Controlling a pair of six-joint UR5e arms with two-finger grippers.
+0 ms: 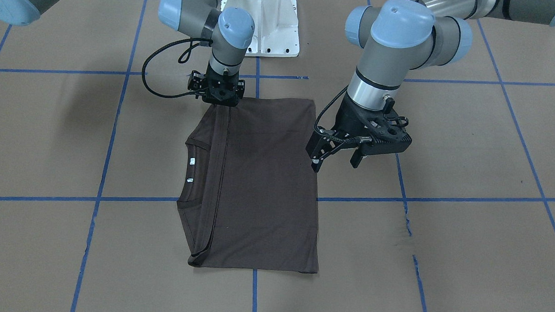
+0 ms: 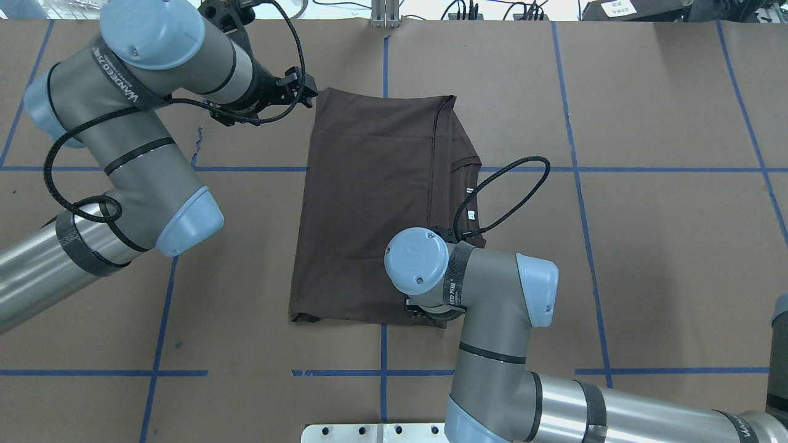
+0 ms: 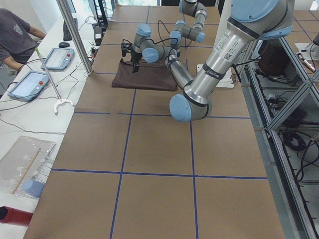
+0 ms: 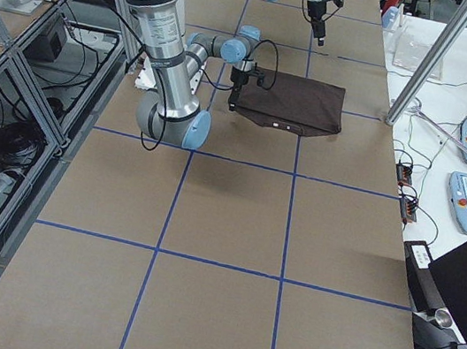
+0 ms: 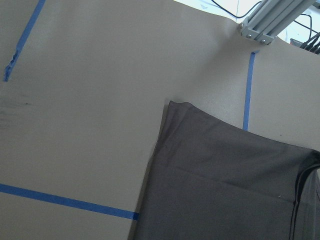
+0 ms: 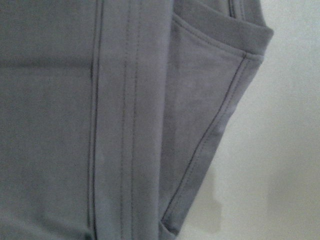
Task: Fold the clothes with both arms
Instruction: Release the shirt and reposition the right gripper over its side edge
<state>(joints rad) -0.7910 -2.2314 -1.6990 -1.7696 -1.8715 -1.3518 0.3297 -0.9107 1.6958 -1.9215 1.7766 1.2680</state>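
The overhead hides the right gripper under its wrist; the front view shows it on the corner of the T-shirt nearest the base (its grip cannot be told). The left gripper hangs open beside the T-shirt. Folded on the tabletop, the T-shirt runs lengthwise away from the robot, collar toward the robot's right.

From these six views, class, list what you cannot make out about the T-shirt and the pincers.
Right pincer: fingertips hidden by its own body in the front-facing view, by its wrist overhead.
T-shirt underside: hidden against the table in every view.
White tags: print too small to read.
Right wrist view: blurred.
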